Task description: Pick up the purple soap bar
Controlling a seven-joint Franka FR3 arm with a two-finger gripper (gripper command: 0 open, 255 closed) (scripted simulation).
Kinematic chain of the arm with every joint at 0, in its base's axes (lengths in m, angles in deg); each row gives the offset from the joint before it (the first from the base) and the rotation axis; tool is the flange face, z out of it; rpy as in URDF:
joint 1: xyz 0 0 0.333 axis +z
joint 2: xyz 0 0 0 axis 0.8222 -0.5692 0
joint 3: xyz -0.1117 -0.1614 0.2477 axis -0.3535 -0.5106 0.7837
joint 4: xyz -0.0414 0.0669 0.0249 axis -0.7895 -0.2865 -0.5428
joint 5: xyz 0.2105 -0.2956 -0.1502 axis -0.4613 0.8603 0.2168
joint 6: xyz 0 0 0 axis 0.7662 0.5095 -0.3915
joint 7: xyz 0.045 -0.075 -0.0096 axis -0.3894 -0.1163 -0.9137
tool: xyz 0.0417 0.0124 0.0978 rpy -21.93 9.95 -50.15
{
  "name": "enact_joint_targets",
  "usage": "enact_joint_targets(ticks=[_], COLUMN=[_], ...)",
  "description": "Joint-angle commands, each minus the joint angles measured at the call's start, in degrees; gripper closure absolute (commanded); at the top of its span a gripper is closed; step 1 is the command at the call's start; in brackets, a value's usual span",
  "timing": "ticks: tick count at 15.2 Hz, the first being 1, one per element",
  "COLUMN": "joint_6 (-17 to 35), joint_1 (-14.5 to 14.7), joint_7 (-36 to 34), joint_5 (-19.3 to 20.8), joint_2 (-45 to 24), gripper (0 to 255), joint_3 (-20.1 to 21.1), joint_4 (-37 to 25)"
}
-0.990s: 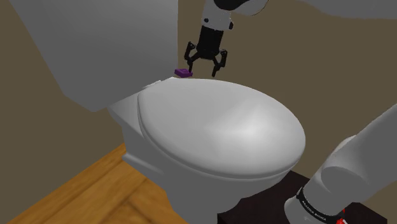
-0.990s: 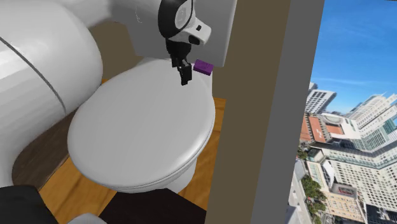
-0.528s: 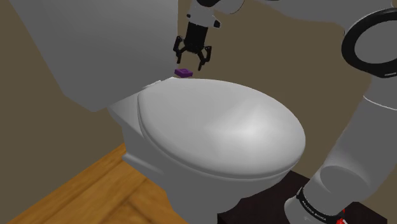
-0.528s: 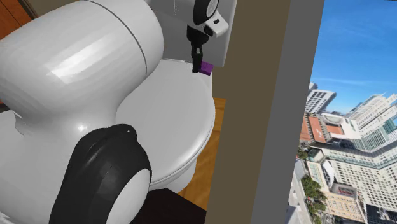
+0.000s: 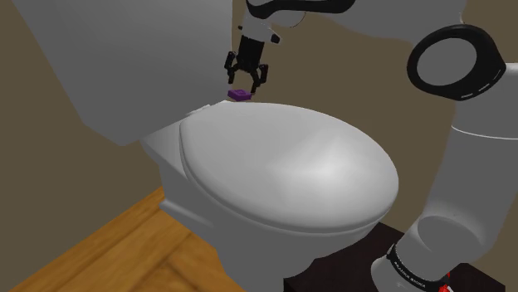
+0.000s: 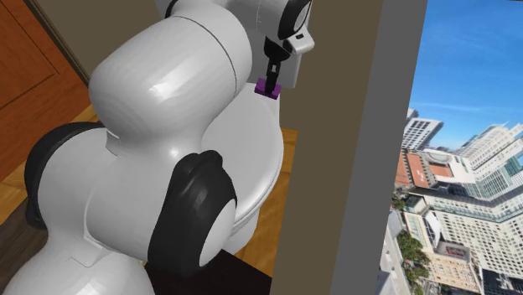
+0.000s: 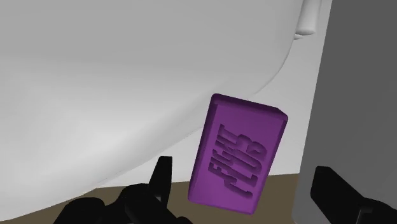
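My tool [image 5: 246, 82] hangs spread wide over the purple soap bar [image 5: 239, 94], lined up to drop astride it and close.

second exterior view: bulky white arm [image 6: 159, 126] hides most of the white oval toilet lid [image 6: 261, 159] | wrist view: black fingers [image 7: 340, 194] cut by bottom edge | shoulder view: purple rectangular soap bar [image 5: 239, 94] lettering too small to read

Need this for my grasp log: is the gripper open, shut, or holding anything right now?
Gripper: open, its fingers apart on either side of the purple soap bar without touching it; nothing held.
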Motion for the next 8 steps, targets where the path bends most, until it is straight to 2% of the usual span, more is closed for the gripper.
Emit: enact_joint_targets(ticks=[1,5,6,8], joint_6=[1.90,3.99,4.00,3.96], joint_1=[-0.07,-0.14,-0.15,-0.14], joint_7=[0.23,0.62,0.62,0.60], joint_5=[-0.15,-0.30,-0.30,-0.30], joint_2=[0.31,0.65,0.69,0.67], gripper=[0,0,255,255], joint_3=[-0.03,-0.05,-0.05,-0.04], joint_4=[2.20,4.66,4.71,4.64])
